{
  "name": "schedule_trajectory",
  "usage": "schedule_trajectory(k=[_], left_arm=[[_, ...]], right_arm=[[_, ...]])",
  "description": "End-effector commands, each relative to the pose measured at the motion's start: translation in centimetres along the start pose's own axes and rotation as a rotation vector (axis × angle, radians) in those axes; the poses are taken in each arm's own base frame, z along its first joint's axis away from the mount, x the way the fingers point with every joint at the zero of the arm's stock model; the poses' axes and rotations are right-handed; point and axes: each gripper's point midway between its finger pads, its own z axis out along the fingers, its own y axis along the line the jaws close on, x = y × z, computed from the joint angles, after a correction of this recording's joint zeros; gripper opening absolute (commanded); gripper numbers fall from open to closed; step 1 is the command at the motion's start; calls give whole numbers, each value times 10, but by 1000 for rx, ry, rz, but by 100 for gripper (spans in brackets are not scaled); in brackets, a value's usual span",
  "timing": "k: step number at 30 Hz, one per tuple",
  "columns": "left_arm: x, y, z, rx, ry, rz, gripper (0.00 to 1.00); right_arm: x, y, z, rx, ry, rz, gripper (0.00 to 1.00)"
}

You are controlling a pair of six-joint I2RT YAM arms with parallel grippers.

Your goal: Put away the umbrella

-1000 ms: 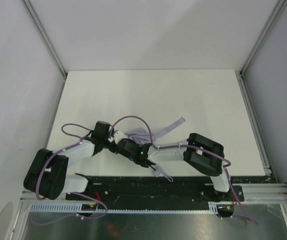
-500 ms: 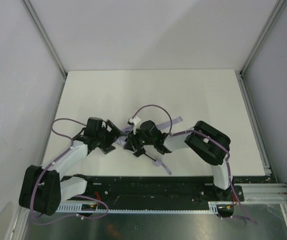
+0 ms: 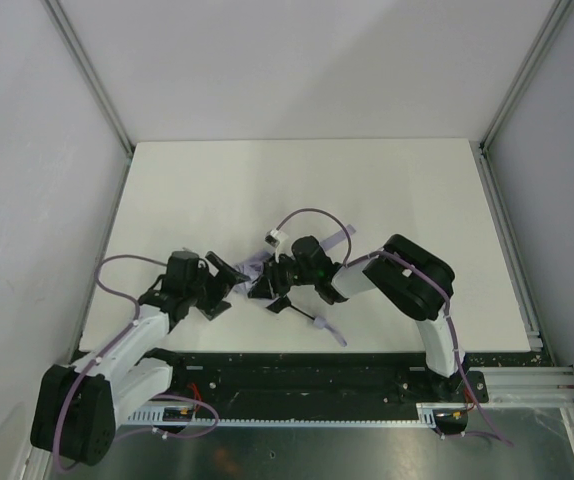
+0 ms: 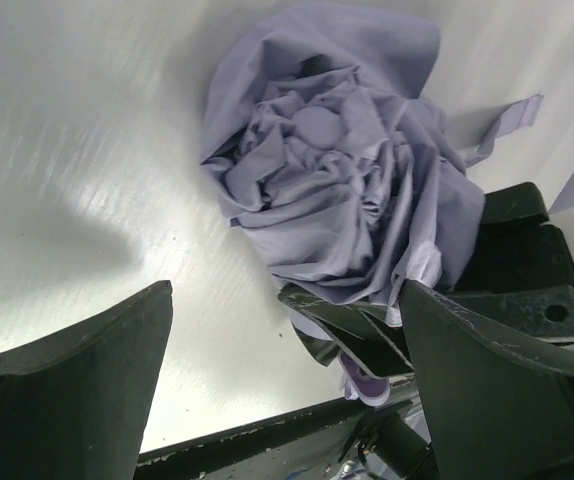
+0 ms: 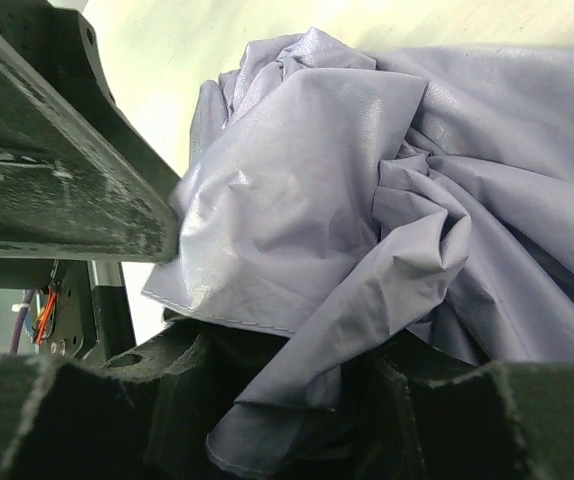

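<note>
The umbrella [image 3: 255, 264] lies near the table's front, its lavender-grey canopy [image 4: 337, 170] crumpled into a bundle. Its closure strap [image 3: 343, 238] trails to the right. The thin black shaft [image 3: 302, 313] and pale handle [image 3: 332, 331] point toward the front edge. My right gripper [image 3: 266, 285] is shut on the canopy's lower folds [image 5: 297, 300], with cloth pinched between its jaws. My left gripper [image 3: 229, 272] stands open just left of the bundle. In the left wrist view its two fingers [image 4: 67, 390] straddle bare table, and the canopy sits ahead of them, untouched.
The white table [image 3: 297, 190] is walled on the left, back and right. A black rail [image 3: 307, 372] with the arm bases runs along its front edge. Lavender cables [image 3: 302, 215] loop above both wrists.
My left gripper has opened and let go of the canopy, and its arm has swung down to the left. My right gripper has kept hold of the bundle in about the same place.
</note>
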Motion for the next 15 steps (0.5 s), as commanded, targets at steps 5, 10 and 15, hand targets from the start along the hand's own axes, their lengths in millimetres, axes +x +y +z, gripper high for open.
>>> schedule_trajectory(k=[5, 10, 15], left_arm=[[-2, -15, 15, 55, 29, -107, 98], [-8, -16, 25, 54, 9, -126, 97], [-8, -5, 41, 27, 7, -128, 94]], right_arm=[[158, -55, -47, 246, 458, 289, 0], [154, -54, -47, 233, 449, 284, 0], [149, -53, -46, 211, 440, 287, 0]])
